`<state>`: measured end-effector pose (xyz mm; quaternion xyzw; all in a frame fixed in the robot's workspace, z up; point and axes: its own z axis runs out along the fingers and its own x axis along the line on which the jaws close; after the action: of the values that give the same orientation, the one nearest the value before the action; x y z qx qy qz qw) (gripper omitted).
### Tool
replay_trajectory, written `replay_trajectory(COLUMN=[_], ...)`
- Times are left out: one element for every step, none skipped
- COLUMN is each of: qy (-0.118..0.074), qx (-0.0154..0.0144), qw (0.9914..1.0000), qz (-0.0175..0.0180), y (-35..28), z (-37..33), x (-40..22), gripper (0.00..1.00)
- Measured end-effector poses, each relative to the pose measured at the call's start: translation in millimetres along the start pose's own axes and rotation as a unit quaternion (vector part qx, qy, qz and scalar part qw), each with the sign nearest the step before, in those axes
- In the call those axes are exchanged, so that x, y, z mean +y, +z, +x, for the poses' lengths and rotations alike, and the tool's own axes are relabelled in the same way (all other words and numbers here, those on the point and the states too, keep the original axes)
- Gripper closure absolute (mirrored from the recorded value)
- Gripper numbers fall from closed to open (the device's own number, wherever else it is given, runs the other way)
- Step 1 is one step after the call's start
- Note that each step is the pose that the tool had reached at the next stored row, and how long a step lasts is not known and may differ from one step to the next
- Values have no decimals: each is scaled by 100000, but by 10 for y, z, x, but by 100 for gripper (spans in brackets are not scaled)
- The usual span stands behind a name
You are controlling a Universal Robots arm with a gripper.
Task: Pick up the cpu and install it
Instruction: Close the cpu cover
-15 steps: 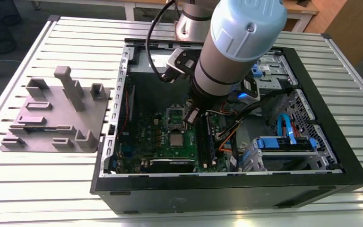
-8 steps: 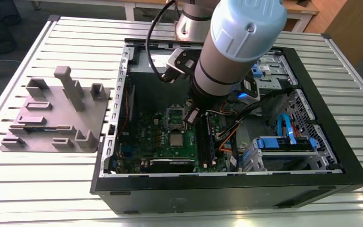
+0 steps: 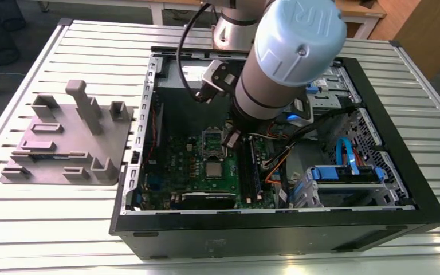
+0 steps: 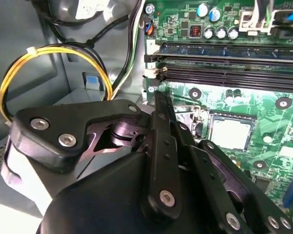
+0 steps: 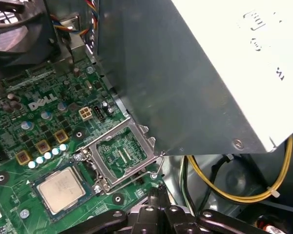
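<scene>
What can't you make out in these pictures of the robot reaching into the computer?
- Whether the jaws are open or shut: the gripper body hides them in the second wrist view.
- Whether the cpu is latched: its socket frame stands open in the first wrist view.
- The motherboard partly, behind the arm in the exterior view.

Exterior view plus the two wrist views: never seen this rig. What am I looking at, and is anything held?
The exterior view looks down on an open computer case lying on a slatted metal table. A robot arm reaches into it. Beside the case, toward the exterior view's left, sits a grey holder block.

The two wrist views come from cameras on the arm, looking past the black gripper at the green motherboard. The cpu, a small silver square, sits in its socket on the board; the metal socket frame next to it is flipped open. The gripper holds nothing that I can see.
</scene>
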<state>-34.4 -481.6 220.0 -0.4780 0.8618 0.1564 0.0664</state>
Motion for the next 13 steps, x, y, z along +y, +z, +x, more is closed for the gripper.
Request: replay_trajectory(qy=[-5,-10,-11,-12,-12,-8,-13,-23,-38,-52,-53,-50,-54], qx=[-55,-97,-141,-184,-233,-337,-534,-790,-1037,-1232,-1297,-1315,-1319], qw=[100000,100000,100000,100000,100000,99999,99998,99996,99992,99989,99988,99988,99988], qz=[-34,-63,-94,-130,-167,-235,-365,-520,-674,-795,-844,-856,-860], y=[12,25,39,53,65,76,83,94,104,114,120,128,138], z=[2,3,4,6,6,6,6,6,5,3,-2,-10,-19], x=[-3,-6,-10,-14,-19,-21,-22,-23,-23,-23,-21,-16,-10], gripper=[90,90,90,90,90,90,90,90,90,90,90,90,90])
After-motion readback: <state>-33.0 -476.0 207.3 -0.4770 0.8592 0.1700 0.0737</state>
